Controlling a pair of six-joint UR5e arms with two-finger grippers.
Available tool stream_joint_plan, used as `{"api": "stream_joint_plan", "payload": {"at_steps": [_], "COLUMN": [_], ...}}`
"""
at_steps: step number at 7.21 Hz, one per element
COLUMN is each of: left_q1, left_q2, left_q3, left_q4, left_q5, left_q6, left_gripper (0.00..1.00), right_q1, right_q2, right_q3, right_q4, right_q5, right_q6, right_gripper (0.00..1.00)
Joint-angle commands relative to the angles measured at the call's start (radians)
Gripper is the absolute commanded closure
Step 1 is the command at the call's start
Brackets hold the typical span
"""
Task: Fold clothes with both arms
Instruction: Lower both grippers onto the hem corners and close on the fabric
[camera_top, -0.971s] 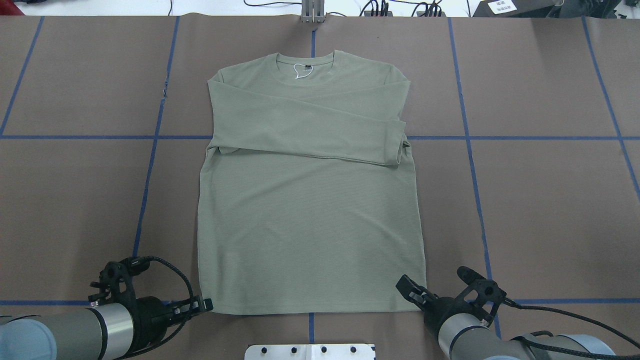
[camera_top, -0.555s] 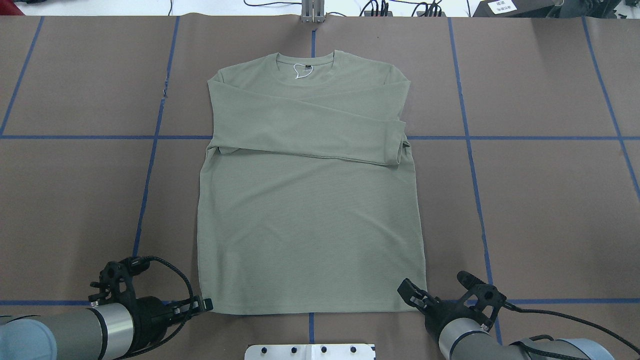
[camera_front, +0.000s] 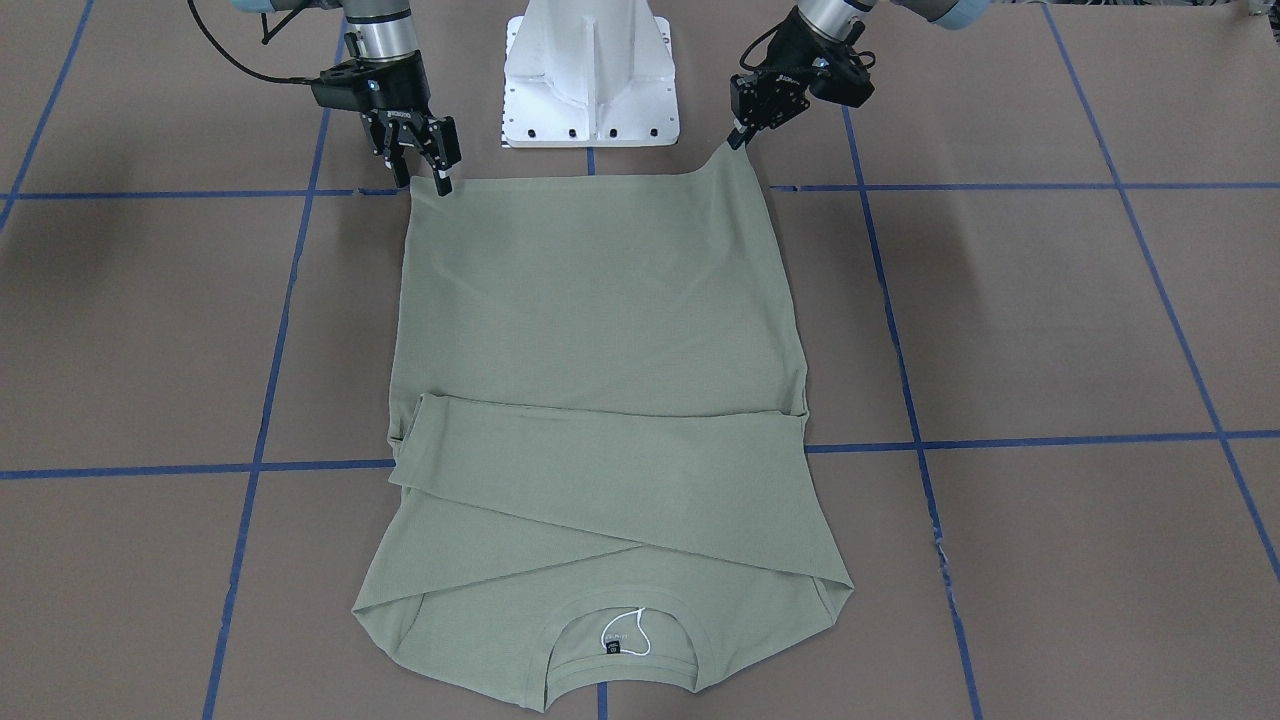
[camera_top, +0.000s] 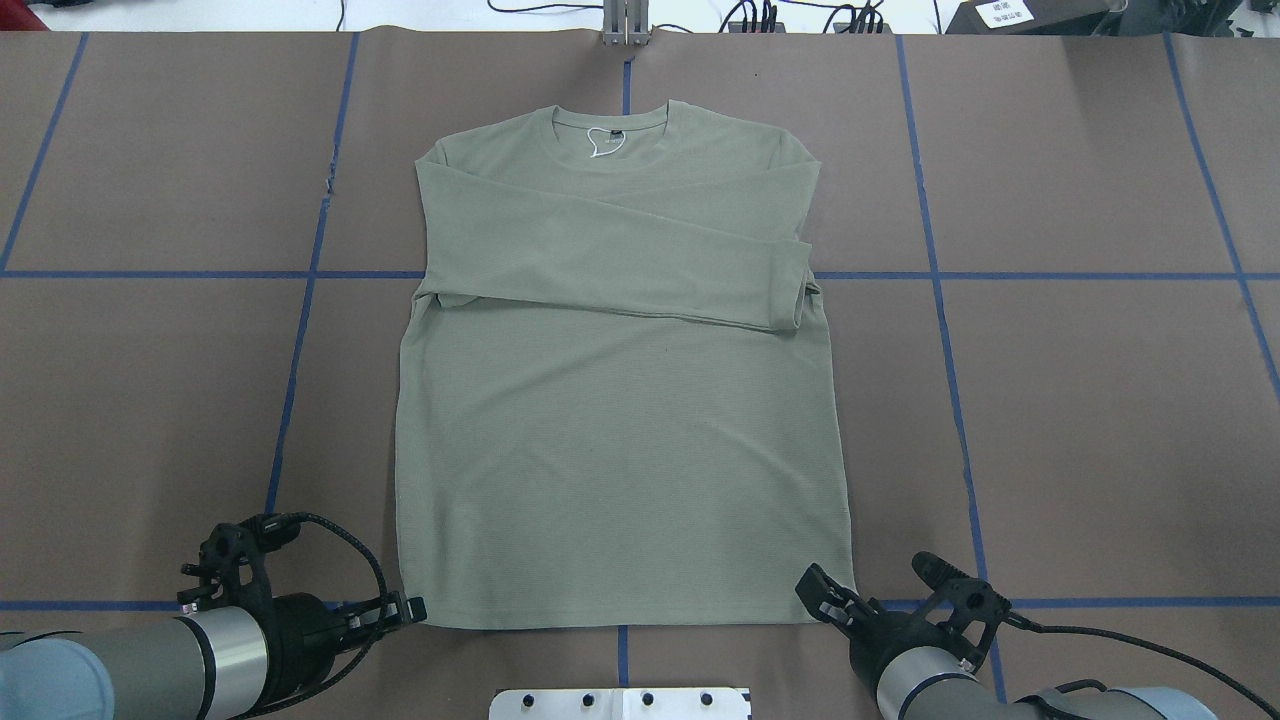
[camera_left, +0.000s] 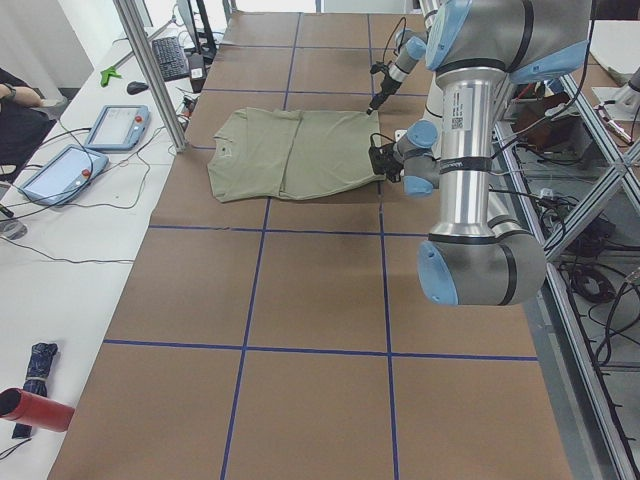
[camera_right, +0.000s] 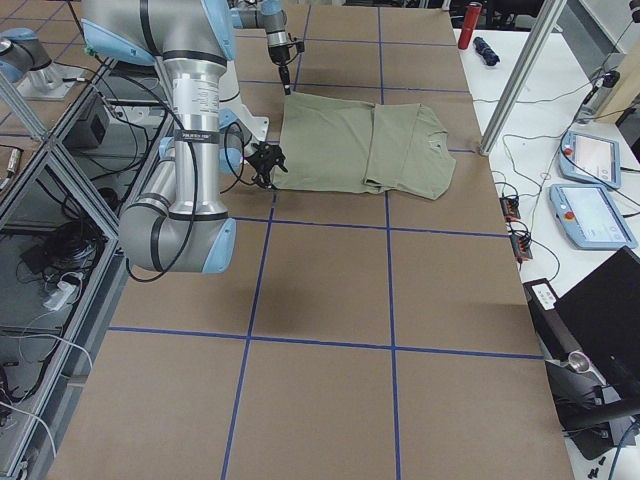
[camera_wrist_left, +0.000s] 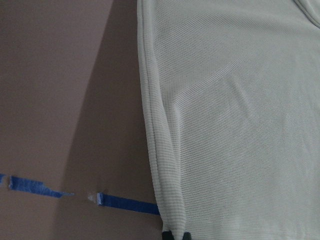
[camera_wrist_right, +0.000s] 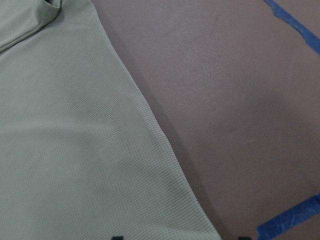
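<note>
The pale sage-green shirt (camera_top: 620, 450) lies flat on the brown table, neck at the far side, both sleeves folded across the chest (camera_front: 600, 470). My left gripper (camera_top: 412, 607) is at the near left hem corner. In the front-facing view the left gripper (camera_front: 738, 140) is shut on that corner, which rises to a small peak. In the left wrist view the bunched hem (camera_wrist_left: 167, 190) runs into the fingertips. My right gripper (camera_front: 425, 175) is open at the near right hem corner; it also shows in the overhead view (camera_top: 822, 592). The right wrist view shows the hem edge (camera_wrist_right: 150, 130).
The white metal pedestal (camera_front: 590, 75) stands between the arms at the near edge. Blue tape lines (camera_top: 950, 400) grid the brown table cover. A metal post (camera_left: 150, 70) and tablets (camera_left: 118, 125) stand beyond the far edge.
My right gripper has moved a little toward the near edge, close to the right hem corner. The left gripper and the shirt have not moved.
</note>
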Motion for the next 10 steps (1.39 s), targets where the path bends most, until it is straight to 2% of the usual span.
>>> {"api": "stream_joint_plan", "payload": {"at_steps": [1,2,3,4,5,6,8,9,10], "left_q1": [0.0,0.0,0.0,0.002,0.003,0.003,0.002,0.0,-0.006], "left_q2": [0.001,0.001,0.001,-0.001,-0.001,-0.001,-0.008,-0.01,0.007], "left_q3": [0.001,-0.001,-0.001,-0.001,-0.001,-0.001,-0.004,-0.028,-0.098], "left_q4": [-0.002,-0.002,-0.002,-0.002,-0.003,-0.003,-0.003,0.004,0.029], "left_q5": [-0.001,-0.002,-0.002,-0.002,-0.002,-0.002,-0.002,-0.005,-0.045], "left_q6": [0.0,0.0,0.0,0.0,0.0,0.0,0.0,0.004,0.014], "left_gripper": [1.0,1.0,1.0,1.0,1.0,1.0,1.0,1.0,1.0], "right_q1": [-0.014,-0.014,-0.014,-0.014,-0.014,-0.012,-0.009,-0.009,-0.011], "right_q2": [-0.003,-0.003,-0.005,-0.005,-0.005,-0.005,-0.005,-0.029,-0.055], "right_q3": [-0.002,-0.002,-0.003,-0.003,-0.014,-0.019,-0.003,0.047,0.178], "right_q4": [-0.001,-0.001,-0.001,-0.001,-0.001,-0.001,-0.002,-0.024,-0.148], "right_q5": [-0.015,-0.021,-0.023,-0.029,-0.04,-0.05,-0.05,-0.047,-0.032], "right_q6": [0.0,0.0,0.0,0.0,0.0,-0.002,-0.008,-0.013,-0.016], "right_gripper": [0.22,0.3,0.43,0.64,0.66,1.0,1.0,1.0,1.0]}}
